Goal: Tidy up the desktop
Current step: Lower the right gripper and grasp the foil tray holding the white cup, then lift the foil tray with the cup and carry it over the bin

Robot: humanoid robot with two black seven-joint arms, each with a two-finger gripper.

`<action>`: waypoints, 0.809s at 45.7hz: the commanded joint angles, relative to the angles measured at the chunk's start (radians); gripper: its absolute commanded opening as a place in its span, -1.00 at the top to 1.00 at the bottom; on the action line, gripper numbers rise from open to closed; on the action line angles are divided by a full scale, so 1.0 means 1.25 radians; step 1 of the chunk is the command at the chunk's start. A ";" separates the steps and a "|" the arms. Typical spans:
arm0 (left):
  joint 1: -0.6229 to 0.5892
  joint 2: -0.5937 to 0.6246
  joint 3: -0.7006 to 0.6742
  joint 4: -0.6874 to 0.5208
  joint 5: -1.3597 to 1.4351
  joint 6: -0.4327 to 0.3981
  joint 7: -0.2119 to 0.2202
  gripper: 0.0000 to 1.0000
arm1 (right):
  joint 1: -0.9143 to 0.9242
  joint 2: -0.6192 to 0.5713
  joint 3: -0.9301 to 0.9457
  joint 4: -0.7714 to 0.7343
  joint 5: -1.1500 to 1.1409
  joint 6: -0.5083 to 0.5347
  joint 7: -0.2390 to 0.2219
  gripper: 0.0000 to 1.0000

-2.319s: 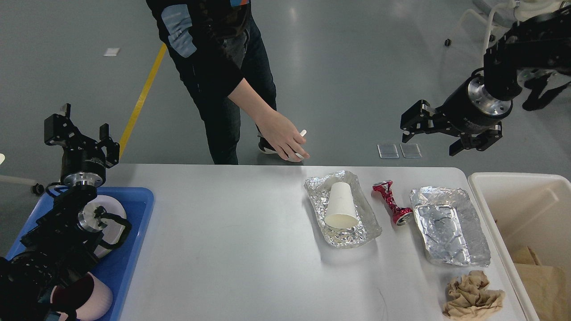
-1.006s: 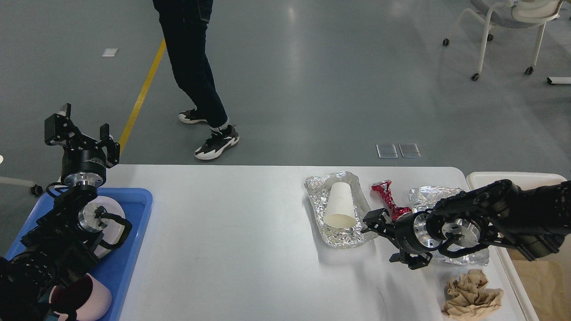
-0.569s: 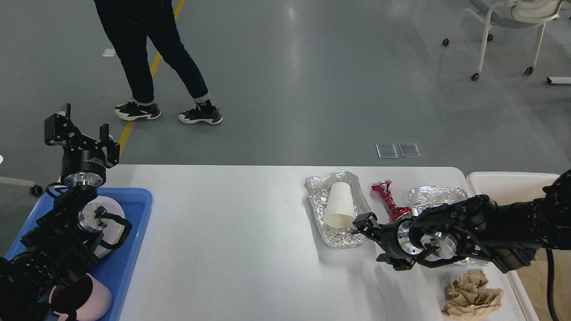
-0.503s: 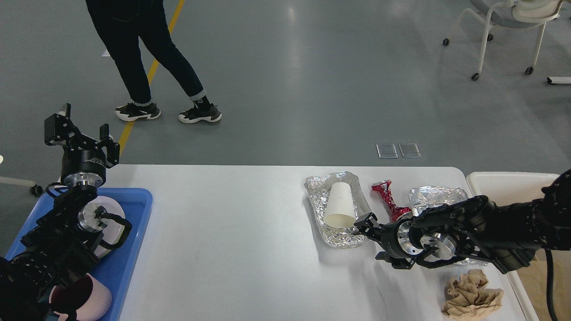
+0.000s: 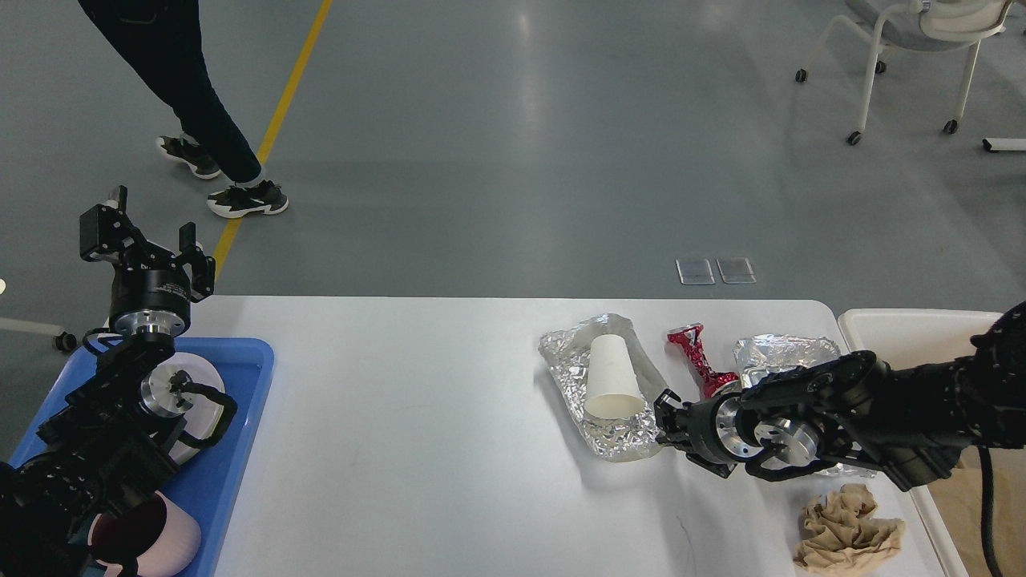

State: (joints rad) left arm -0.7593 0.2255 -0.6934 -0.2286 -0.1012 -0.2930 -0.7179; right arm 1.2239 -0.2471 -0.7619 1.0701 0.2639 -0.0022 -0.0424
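The white desktop [image 5: 417, 417] carries litter on its right half. A crumpled foil tray [image 5: 613, 439] holds a white paper cup [image 5: 611, 377] lying mouth toward me. My right gripper [image 5: 667, 425] comes in low from the right, and its fingers are closed on that tray's near right rim. Just right of it lie a crushed red can [image 5: 699, 361] and a second foil tray [image 5: 781, 350], mostly hidden by my right arm. A ball of brown paper [image 5: 850, 529] rests at the front right. My left gripper [image 5: 144, 240] is raised at the far left, open and empty.
A blue tray [image 5: 240, 449] at the left edge holds a white dish [image 5: 207, 397] and a pink cup [image 5: 152, 537] under my left arm. A cream bin [image 5: 914, 324] stands off the right end. A person [image 5: 184, 96] walks on the floor beyond; a chair [image 5: 914, 48] is far right.
My right arm dropped from high on the right to the table and closed on the cup's foil tray, which has shifted and turned slightly. The person has walked off to the left.
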 commanded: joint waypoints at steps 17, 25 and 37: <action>0.000 0.000 0.000 0.000 0.000 0.000 0.000 -0.93 | 0.120 -0.077 -0.007 0.080 0.002 0.052 0.001 1.00; 0.000 0.000 0.000 0.000 0.000 0.000 0.000 -0.93 | 0.207 -0.141 -0.035 0.101 0.002 0.131 0.001 1.00; 0.000 0.000 0.000 0.000 0.000 0.000 0.000 -0.93 | 0.422 -0.240 -0.137 0.102 0.001 0.346 0.002 1.00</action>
State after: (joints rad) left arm -0.7593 0.2255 -0.6933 -0.2286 -0.1012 -0.2930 -0.7179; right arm 1.6420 -0.4950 -0.8887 1.2022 0.2669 0.3010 -0.0399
